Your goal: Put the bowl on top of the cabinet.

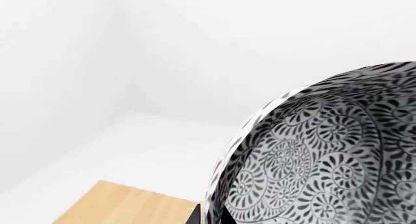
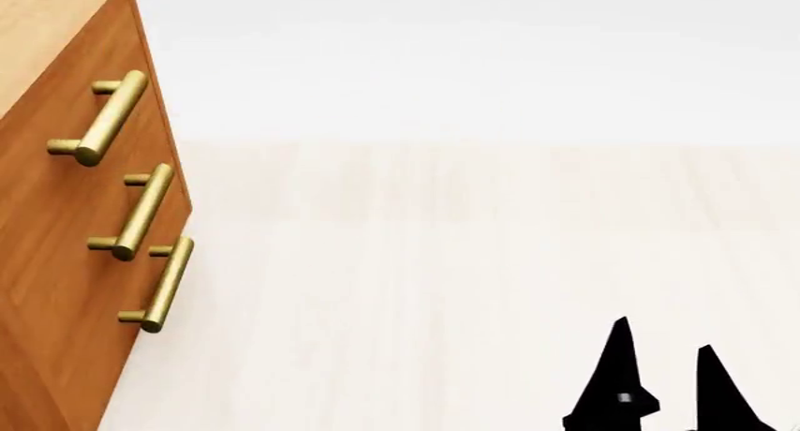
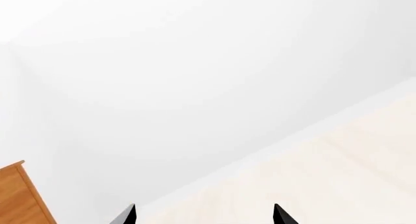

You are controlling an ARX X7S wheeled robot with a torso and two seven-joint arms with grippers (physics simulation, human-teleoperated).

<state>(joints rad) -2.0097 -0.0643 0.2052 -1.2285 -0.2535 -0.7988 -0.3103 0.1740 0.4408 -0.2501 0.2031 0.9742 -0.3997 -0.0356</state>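
Left claw's fingertips show at the bowl's rim, grip state cannot be told, though the bowl [image 1: 325, 151] looms at its wrist above the cabinet [image 1: 126, 207] top; right gripper [image 2: 669, 379] spread, empty; risk: releasing near the edge drops it.

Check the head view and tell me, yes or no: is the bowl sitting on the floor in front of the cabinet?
No, the pale floor beside the cabinet holds no bowl in the head view.

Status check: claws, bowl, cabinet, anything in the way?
Right claw open, empty, low over the floor. Bowl fills left wrist view, above the cabinet top's light wood; left claw's fingertips show at the bowl's rim. Nothing visible on that top.
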